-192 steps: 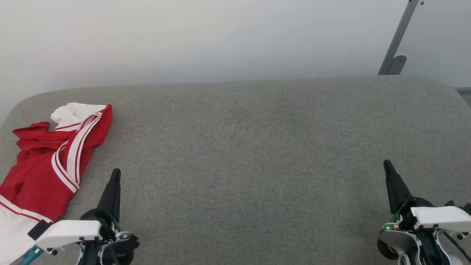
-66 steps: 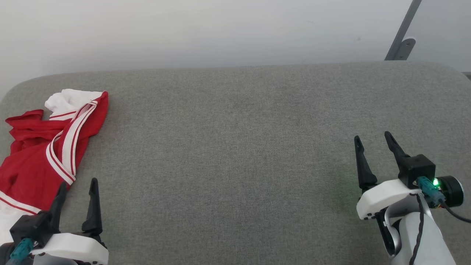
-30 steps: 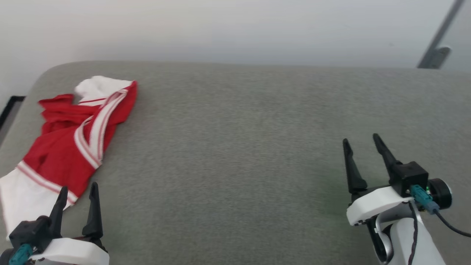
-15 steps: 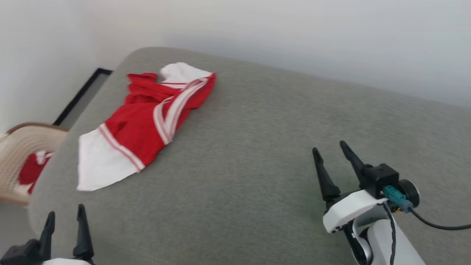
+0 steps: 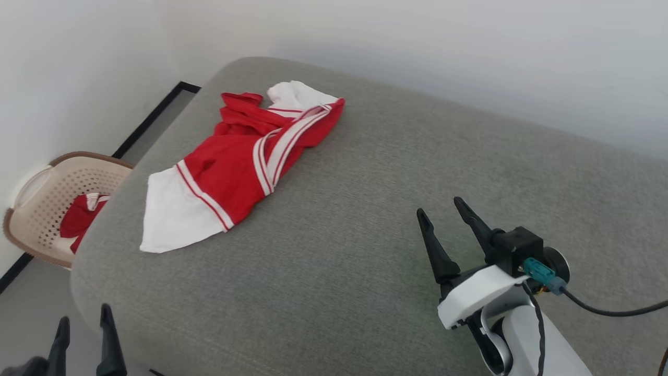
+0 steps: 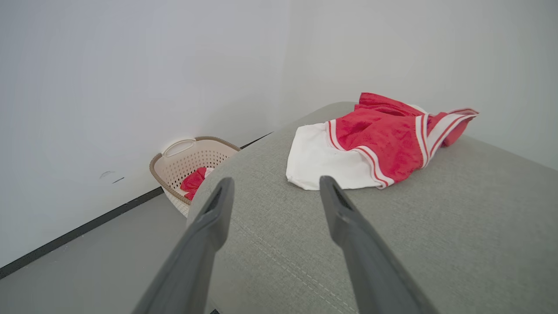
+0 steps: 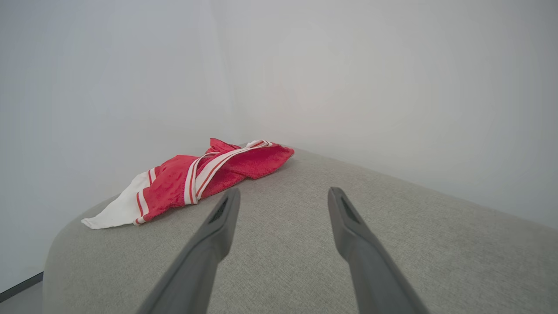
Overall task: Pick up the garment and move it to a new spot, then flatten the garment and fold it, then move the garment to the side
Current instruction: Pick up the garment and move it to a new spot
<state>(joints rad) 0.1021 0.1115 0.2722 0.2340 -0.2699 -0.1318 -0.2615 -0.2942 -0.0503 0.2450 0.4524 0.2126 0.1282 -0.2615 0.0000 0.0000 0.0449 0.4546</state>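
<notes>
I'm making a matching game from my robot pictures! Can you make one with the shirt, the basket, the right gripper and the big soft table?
Things:
1. garment
2. basket
3. right gripper
4. padded table

Descriptions:
A. grey all over
B. open, holding nothing
C. lying crumpled on the table
D. on the floor, with red cloth inside

Pairs: 1-C, 2-D, 3-B, 4-A
</notes>
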